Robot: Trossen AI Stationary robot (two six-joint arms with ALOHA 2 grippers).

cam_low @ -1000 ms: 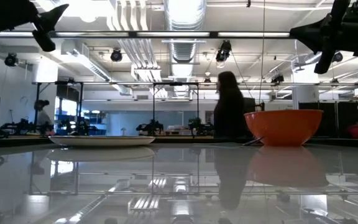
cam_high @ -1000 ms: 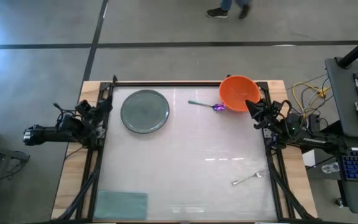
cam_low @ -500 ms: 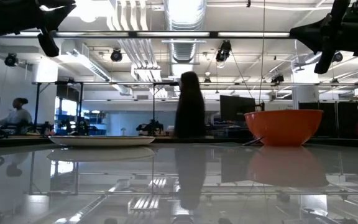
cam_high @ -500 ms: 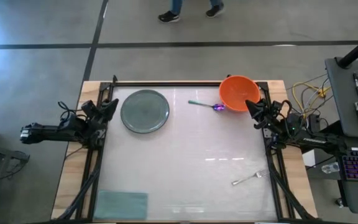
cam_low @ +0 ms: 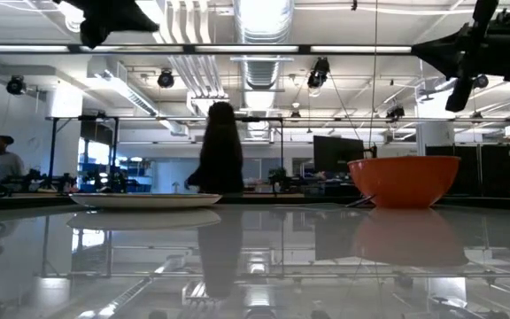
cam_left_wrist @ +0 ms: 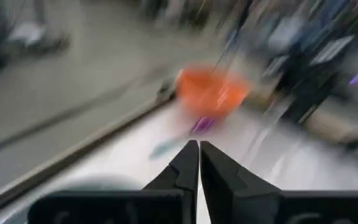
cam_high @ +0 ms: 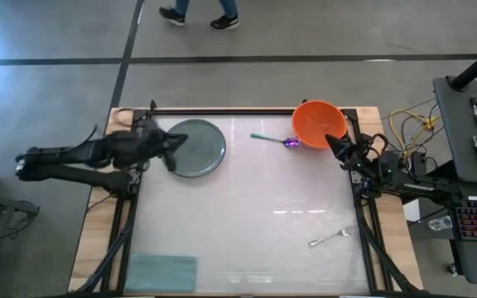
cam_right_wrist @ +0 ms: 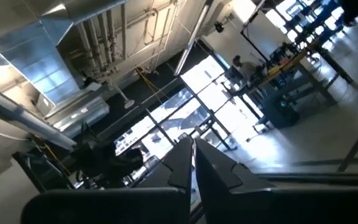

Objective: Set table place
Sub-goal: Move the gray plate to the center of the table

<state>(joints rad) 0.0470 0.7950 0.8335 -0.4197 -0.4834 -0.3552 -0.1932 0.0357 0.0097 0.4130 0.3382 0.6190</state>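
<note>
Grey-green glassy round plate (cam_high: pixel 193 147) near the white table's (cam_high: pixel 247 232) far-left corner now has the left gripper (cam_high: pixel 172 149), fingers closed and empty, swung over it, suggesting the plate goes first.

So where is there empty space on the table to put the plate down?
The big bare middle, between the plate and the fork, is free. The far edge is crowded: plate, spoon, bowl. A teal cloth fills the near left corner.
</note>
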